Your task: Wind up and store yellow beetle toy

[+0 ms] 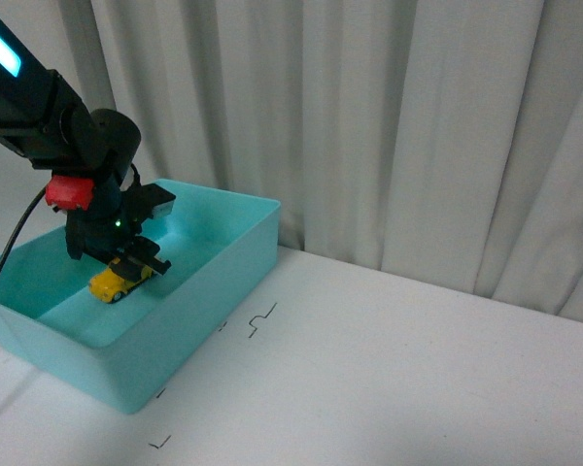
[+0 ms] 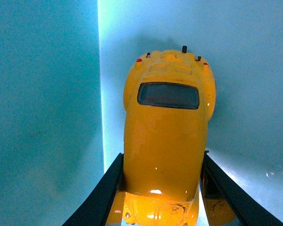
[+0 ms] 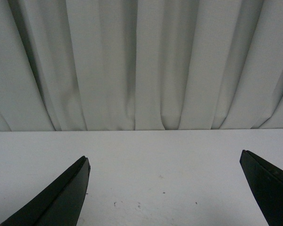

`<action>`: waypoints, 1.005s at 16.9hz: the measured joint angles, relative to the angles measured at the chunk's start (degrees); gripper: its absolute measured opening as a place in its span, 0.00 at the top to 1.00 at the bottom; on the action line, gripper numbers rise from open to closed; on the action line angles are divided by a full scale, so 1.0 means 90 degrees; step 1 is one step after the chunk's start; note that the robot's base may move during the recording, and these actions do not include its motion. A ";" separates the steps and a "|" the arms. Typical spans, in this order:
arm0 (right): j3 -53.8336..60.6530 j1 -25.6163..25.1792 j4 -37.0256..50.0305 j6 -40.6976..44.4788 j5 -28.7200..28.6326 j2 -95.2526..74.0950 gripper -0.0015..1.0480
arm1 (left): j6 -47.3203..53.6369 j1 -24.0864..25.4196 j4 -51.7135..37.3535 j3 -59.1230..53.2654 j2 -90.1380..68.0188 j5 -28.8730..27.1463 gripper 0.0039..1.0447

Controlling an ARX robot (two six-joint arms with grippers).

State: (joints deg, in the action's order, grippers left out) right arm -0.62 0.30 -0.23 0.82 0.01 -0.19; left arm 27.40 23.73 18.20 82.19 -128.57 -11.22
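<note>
The yellow beetle toy [image 1: 117, 283] is low inside the turquoise bin [image 1: 228, 291], just over its floor. My left gripper [image 1: 128, 268] is shut on it from above. In the left wrist view the glossy yellow beetle toy [image 2: 166, 136] fills the middle, dark window facing the camera, with both black fingers [image 2: 104, 193] pressed against its sides. The turquoise bin [image 2: 42, 117] floor and wall lie behind it. In the right wrist view my right gripper [image 3: 165, 188] is open over bare white table [image 3: 160, 160], nothing between its fingers. The right arm does not show in the front view.
The bin sits at the left of the white table [image 1: 418, 369]. Small black marks [image 1: 262, 318] lie on the table just right of the bin. A pleated grey curtain [image 1: 369, 126] hangs behind the table. A black cable [image 1: 10, 248] runs down from the left arm.
</note>
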 joint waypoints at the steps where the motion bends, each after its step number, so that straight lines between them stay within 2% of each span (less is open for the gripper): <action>1: 0.0000 0.0000 0.0000 0.0000 0.0000 0.0000 0.06 | -0.0015 0.0007 -0.0032 -0.0039 0.0000 0.0007 0.53; 2: 0.0000 0.0000 0.0000 0.0002 0.0000 0.0000 0.06 | -0.0032 0.0015 0.0000 -0.0114 -0.0022 0.0056 0.46; 5: 0.0000 0.0000 0.0000 0.0002 0.0000 0.0000 0.06 | -0.0172 0.0066 0.0041 -0.0148 0.0039 0.0340 0.14; 6: 0.0000 0.0000 0.0000 0.0000 0.0000 0.0000 0.06 | -0.0170 0.0066 0.0058 -0.0153 0.0073 0.0413 0.05; 11: 0.0000 0.0000 0.0000 0.0002 0.0000 0.0000 0.06 | -0.0141 -0.0015 0.0024 -0.0391 0.0437 0.1003 0.06; 14: 0.0000 0.0000 0.0002 0.0002 0.0000 0.0000 0.06 | -0.0005 -0.0070 -0.0374 -0.0753 0.1486 0.1532 0.06; 17: 0.0000 0.0000 0.0000 0.0000 0.0000 0.0000 0.06 | -0.0049 0.0112 -0.0804 -0.1234 0.2674 0.2089 0.06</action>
State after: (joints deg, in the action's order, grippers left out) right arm -0.62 0.30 -0.23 0.82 0.01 -0.19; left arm 26.96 24.73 10.96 71.09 -104.51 7.57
